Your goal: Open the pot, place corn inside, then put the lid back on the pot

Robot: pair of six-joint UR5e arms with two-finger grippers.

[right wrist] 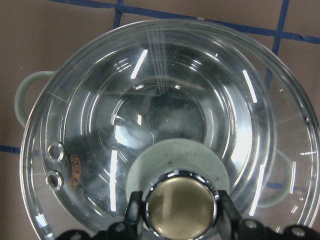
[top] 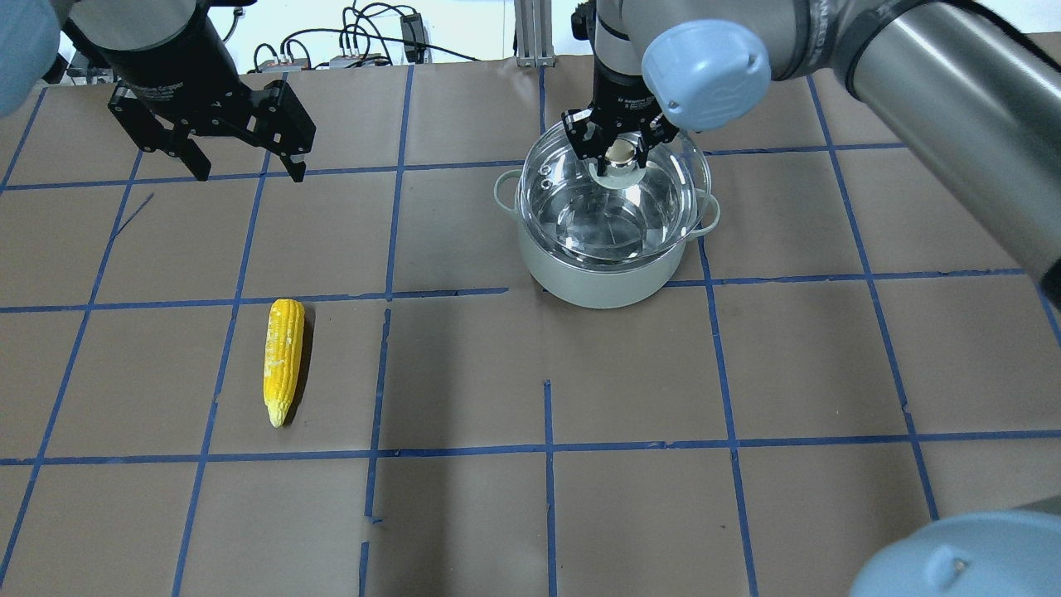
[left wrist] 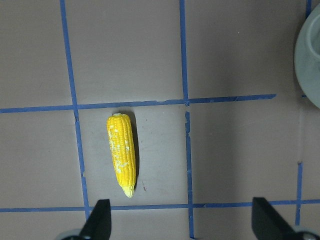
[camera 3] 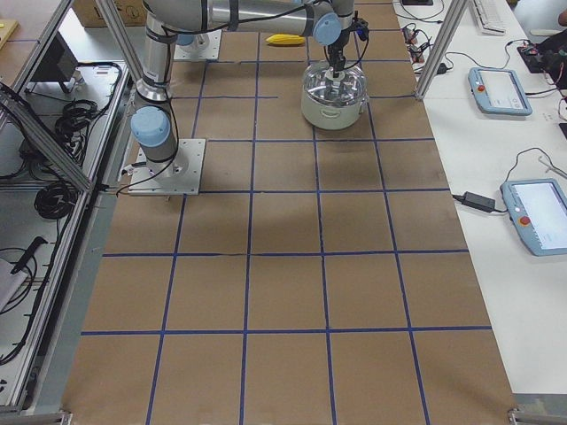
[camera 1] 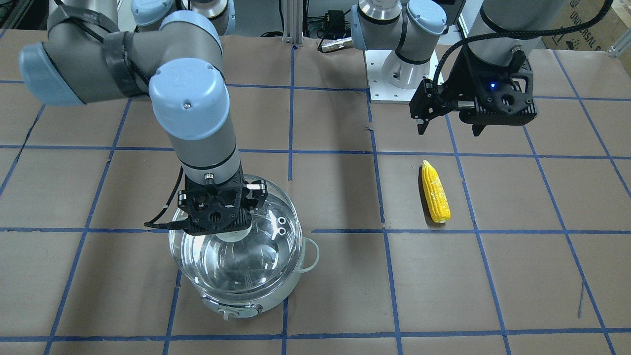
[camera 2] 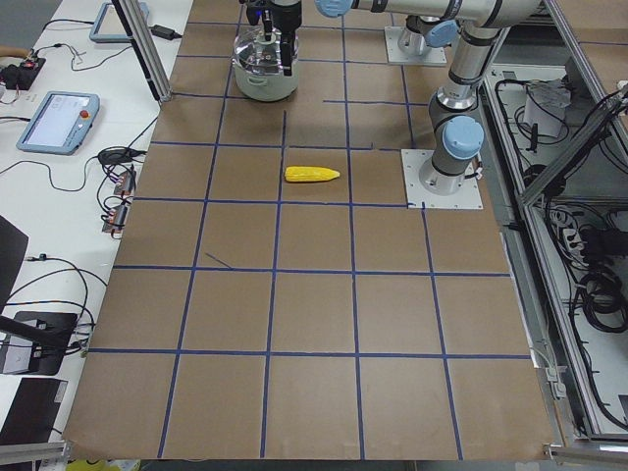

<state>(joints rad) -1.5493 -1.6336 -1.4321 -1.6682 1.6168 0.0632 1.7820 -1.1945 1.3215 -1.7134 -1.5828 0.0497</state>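
My right gripper [top: 617, 154] clasps the lid [top: 615, 217] by its knob [right wrist: 179, 204] over the pot [top: 597, 286]. The left gripper [top: 245, 171] hangs spread, with the corn [top: 282, 361] toward the bench's [top: 497, 373] left end.

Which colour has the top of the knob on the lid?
Beige-gold, ringed in chrome; the right wrist view shows the knob best.

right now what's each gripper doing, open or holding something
left gripper: open, holding nothing.
right gripper: fingers shut on the lid, gripping its knob.
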